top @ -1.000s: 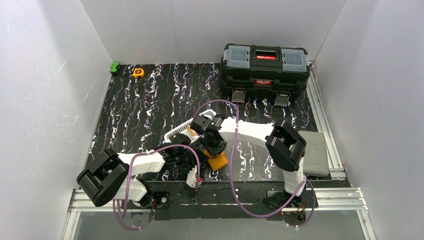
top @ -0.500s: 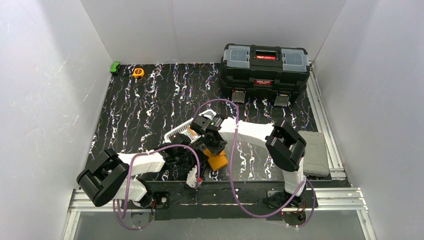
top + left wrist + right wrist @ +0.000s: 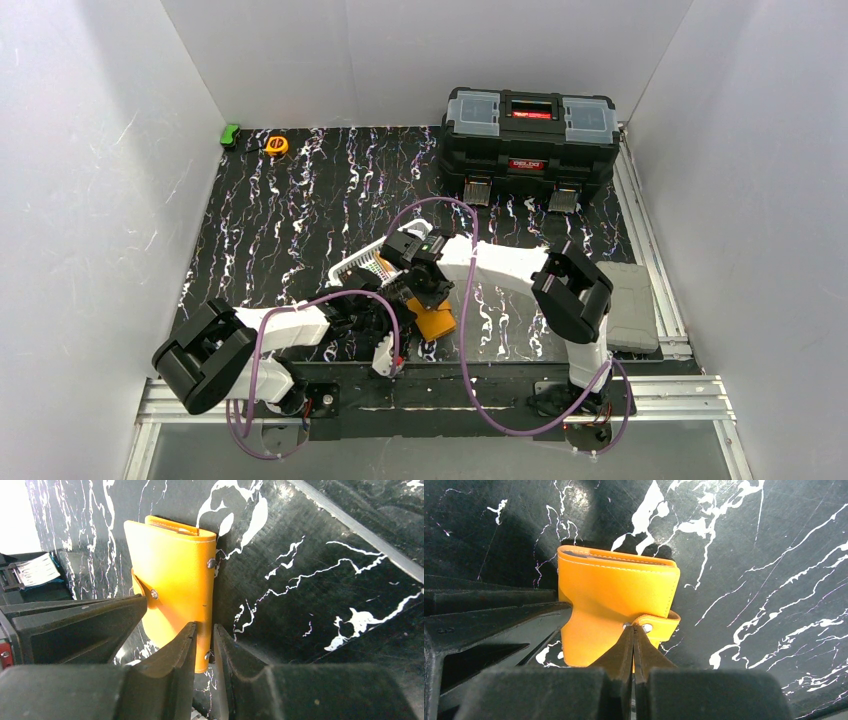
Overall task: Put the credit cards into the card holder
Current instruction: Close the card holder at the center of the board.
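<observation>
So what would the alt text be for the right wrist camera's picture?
A closed orange card holder against a black, white-veined table, seen from close above. The robot's right hand, its two dark fingers pressed together, meets the holder's snap tab.

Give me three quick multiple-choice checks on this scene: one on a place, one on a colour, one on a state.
1. Where does the black toolbox stand on the table?
A) near left corner
B) centre
C) far right corner

2. What colour is the card holder?
A) blue
B) orange
C) green

3. How is the right gripper?
A) shut on the card holder's snap tab
B) wide open above the table
C) holding a tape measure

Answers:
1 C, it sits at the far edge, right of centre.
2 B, both wrist views show an orange cover.
3 A, its fingers meet at the tab's snap.
</observation>
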Available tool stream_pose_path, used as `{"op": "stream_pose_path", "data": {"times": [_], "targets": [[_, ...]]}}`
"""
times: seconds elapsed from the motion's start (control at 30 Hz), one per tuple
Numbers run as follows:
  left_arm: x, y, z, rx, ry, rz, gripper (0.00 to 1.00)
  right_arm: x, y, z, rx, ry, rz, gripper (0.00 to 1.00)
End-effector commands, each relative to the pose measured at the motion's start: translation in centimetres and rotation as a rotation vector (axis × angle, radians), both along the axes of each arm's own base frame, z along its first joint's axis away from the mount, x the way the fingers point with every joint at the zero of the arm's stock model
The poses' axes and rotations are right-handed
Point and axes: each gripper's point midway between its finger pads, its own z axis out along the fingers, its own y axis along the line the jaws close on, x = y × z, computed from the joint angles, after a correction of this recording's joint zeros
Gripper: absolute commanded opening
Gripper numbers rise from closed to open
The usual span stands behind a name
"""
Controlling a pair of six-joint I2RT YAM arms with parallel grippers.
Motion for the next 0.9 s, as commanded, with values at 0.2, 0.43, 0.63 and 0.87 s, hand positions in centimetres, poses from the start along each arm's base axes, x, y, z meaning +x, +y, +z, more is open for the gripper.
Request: {"op": "stream_pose_path", "data": {"times": [0.2,0.43,0.63,0.87], "targets": [[-2.5,1.0,-1.5,0.039,0.093,-0.026,0.19,0.9,-0.5,2.5,-0.024,-0.120,-0.018,0.39],[-2.4,1.0,-1.5,0.042,0.094,-0.020,0.19,0.3,0.5,1.8,-0.020,-0.105,-0.002,0.41],[-2.4,1.0,-1.5,0.042,0.096,-0.020,0.19,0.3,0.7,1.4,-0.046,-0.115,0.020,0.43],[-2.5,1.0,-1.5,0.041,0.095,-0.022,0.20,1.5,0.0,1.4,-0.092,-0.187,-0.001,0.29]]}}
